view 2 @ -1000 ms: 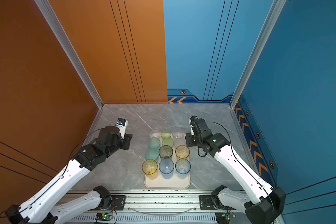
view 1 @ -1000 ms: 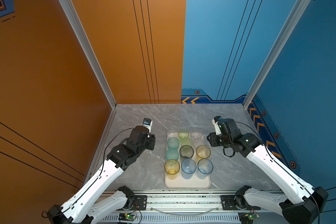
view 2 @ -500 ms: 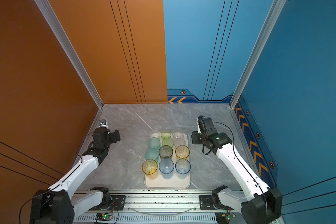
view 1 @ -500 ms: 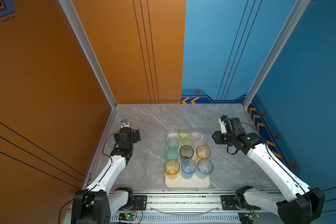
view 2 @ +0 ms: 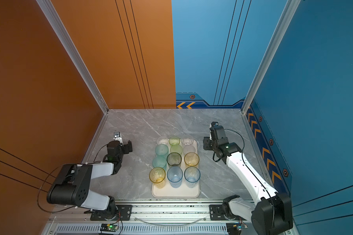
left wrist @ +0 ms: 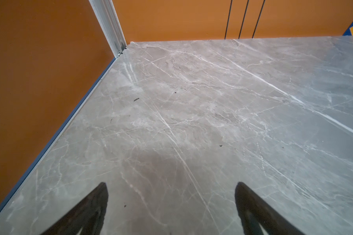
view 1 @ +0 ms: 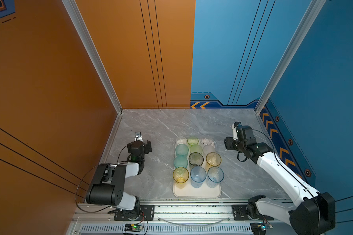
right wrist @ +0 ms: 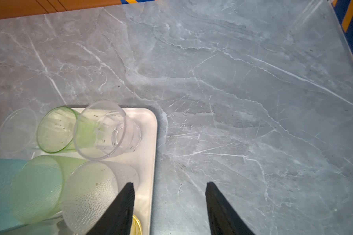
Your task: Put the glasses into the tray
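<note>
Translucent tinted tumblers point(view 1: 196, 159) stand packed in the flat cream-white rectangular tray point(view 1: 197, 193), lower centre in both top views. Both arms' jaws are spread, empty. Placing looks finished; next, arms need only park.

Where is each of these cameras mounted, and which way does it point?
Top views: high above the front, looking down on the table, the tray of glasses, the left arm and right arm.
Left wrist: on the left arm, facing the table and orange wall; left tool tips show.
Right wrist: on the right arm, over the tray's far right corner; right tool tips show.
Shared: right wrist and top views both show the tray's far glasses.
</note>
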